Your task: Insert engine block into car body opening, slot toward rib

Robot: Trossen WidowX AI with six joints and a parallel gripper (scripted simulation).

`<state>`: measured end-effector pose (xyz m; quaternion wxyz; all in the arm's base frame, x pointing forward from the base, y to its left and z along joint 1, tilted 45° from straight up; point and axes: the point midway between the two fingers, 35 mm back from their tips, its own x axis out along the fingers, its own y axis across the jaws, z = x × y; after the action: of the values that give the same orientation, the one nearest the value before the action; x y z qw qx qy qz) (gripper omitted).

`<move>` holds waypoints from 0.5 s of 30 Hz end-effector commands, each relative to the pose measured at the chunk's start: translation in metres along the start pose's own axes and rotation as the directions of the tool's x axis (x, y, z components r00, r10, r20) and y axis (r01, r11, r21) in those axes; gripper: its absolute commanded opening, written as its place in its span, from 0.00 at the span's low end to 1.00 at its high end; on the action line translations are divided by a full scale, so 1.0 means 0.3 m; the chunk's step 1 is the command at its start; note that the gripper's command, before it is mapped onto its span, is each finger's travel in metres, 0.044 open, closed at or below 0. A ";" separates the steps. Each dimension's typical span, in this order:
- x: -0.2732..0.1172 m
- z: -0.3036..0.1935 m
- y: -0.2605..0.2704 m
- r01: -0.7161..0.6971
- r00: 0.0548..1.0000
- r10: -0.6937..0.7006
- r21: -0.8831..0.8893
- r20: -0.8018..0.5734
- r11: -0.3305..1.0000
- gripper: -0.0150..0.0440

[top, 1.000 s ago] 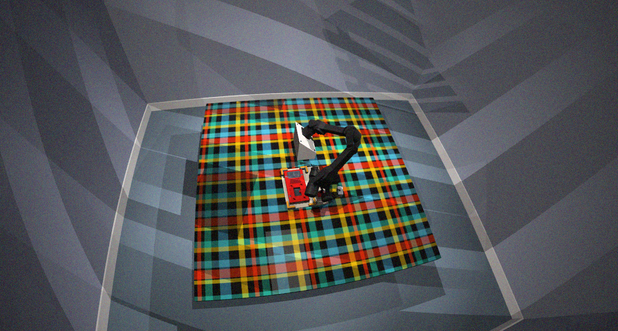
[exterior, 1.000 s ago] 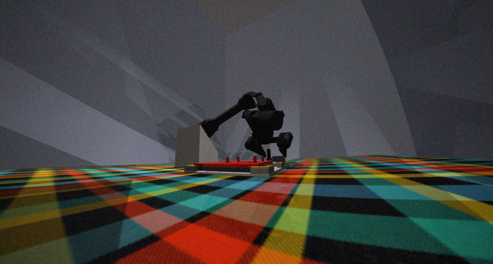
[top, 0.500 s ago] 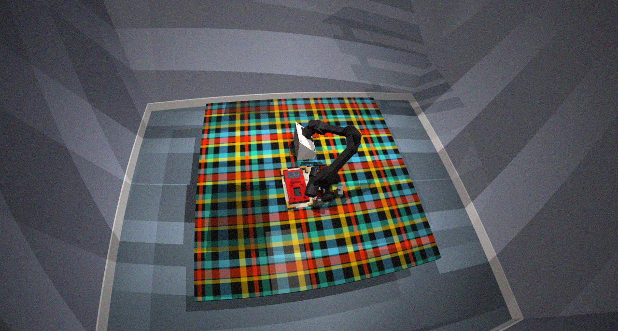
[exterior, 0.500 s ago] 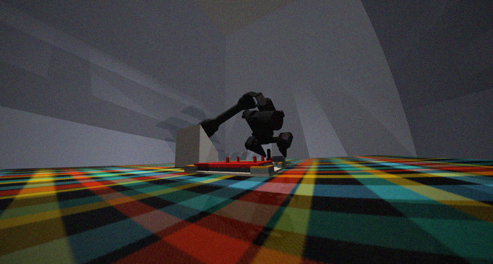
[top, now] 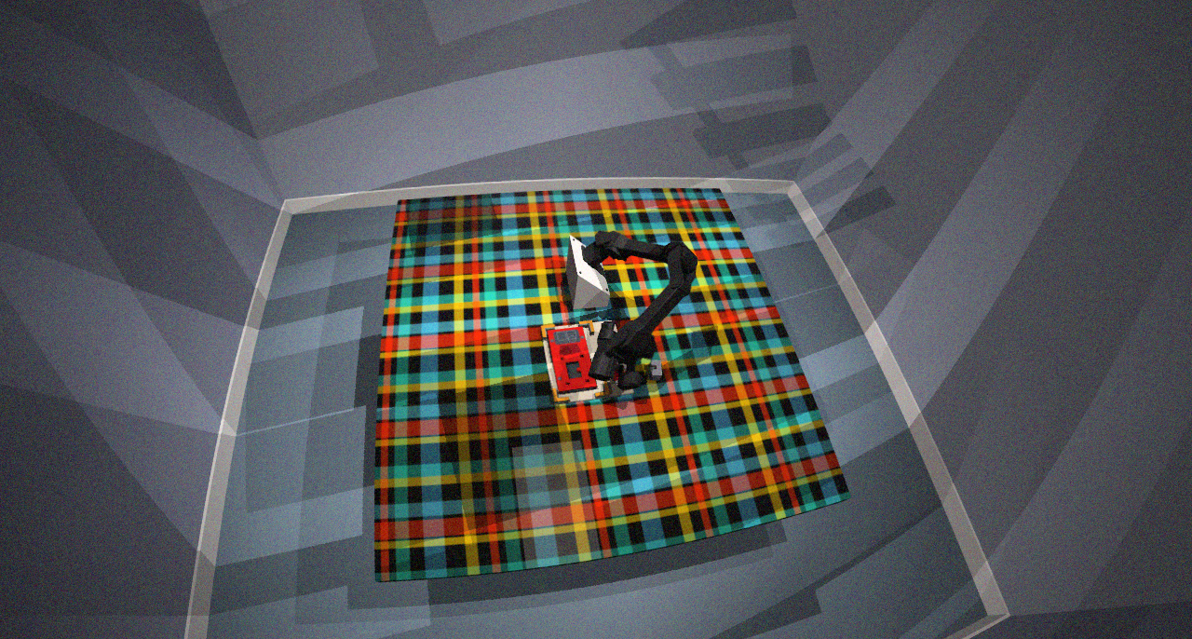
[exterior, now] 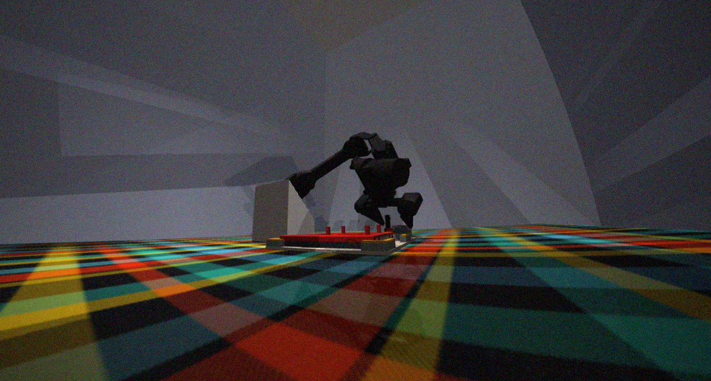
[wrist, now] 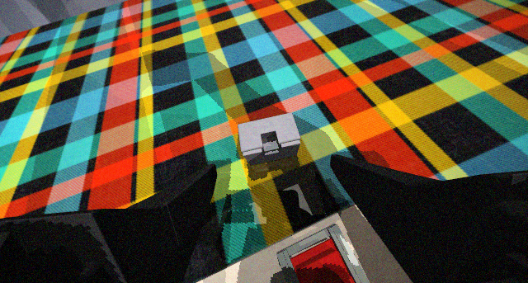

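Observation:
The engine block is a small pale grey block with a dark notch. It lies on the plaid mat beyond the fingertips in the wrist view, its pale slotted face turned up. My gripper is open and empty; its black fingers stand wide apart, low on the near side of the block. The red car body lies flat on the white tray, left of my gripper in the top view. Its dark opening shows a red rib and no block in it.
A white wedge-shaped stand is behind the tray by the arm's base. Yellow-topped corner pieces hold the car body. A grey-framed red part is near the gripper. A black upright post stands beside the fingers. Several red pegs rise from the car body.

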<state>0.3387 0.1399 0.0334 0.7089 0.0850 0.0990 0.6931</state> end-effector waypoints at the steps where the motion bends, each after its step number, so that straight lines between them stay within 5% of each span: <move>1: -0.003 0.014 -0.003 0.000 1.000 0.003 0.091 -0.030 0.996 1.00; 15: -0.017 0.057 -0.005 0.070 0.988 0.006 0.487 -0.153 0.870 1.00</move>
<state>0.3436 0.1355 0.0463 0.6731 0.1938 0.2935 0.6506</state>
